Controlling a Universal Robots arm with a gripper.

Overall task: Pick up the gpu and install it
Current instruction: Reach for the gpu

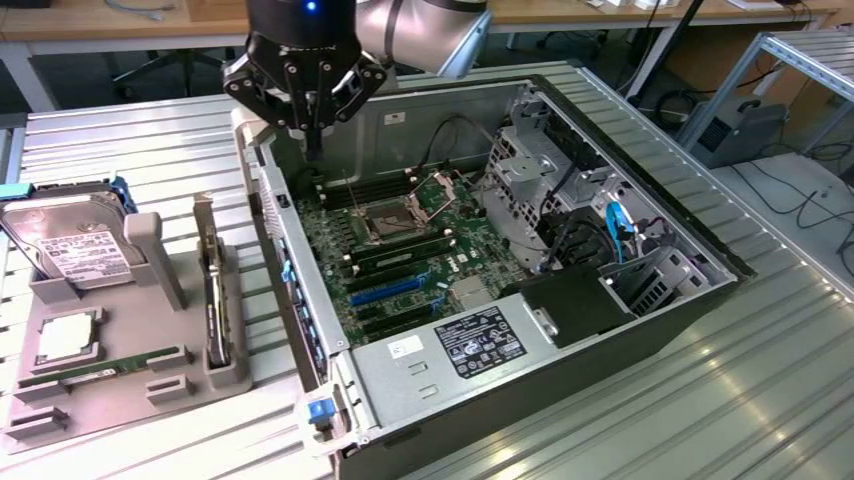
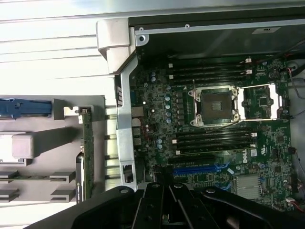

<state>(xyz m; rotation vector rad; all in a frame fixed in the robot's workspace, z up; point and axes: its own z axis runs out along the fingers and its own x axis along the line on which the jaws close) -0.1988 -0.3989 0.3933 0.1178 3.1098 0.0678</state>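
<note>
Exterior view, near to far.

- Silver power-supply box with a black-and-white label (image 1: 454, 350): 6 o'clock, set in the near end of the open black computer case (image 1: 574, 390).
- Blue plastic latch (image 1: 318, 412): 7 o'clock, on the case's near corner.
- Ribbed metal counter (image 1: 667, 420): carries the case and the holder.
- Grey moulded parts holder (image 1: 174, 385): 8 o'clock, just beside the case.
- Narrow green RAM stick (image 1: 127, 362): stands on its long edge in the holder's near part.
- Thin flat rectangular gpu with a dark face (image 1: 211, 290) (image 2: 86, 157): 9 o'clock, standing on its long edge in a slot on the holder's case side, outside the case and touched by nothing but the holder.
- Boxy silver hard drive with a white label (image 1: 74, 245): 10 o'clock, leaning in the holder's far part.
- Green motherboard (image 1: 387, 250) (image 2: 157, 119): on the case floor at centre, with a blue expansion slot (image 1: 387, 288) (image 2: 195, 169) and an open square processor socket (image 1: 400, 222) (image 2: 213, 106).
- Black gripper (image 1: 312, 150) (image 2: 164, 183) on the silver arm: 12 o'clock, over the motherboard's far corner, just inside the case wall. Fingers pressed together, gripping nothing, well apart from the gpu.
</note>
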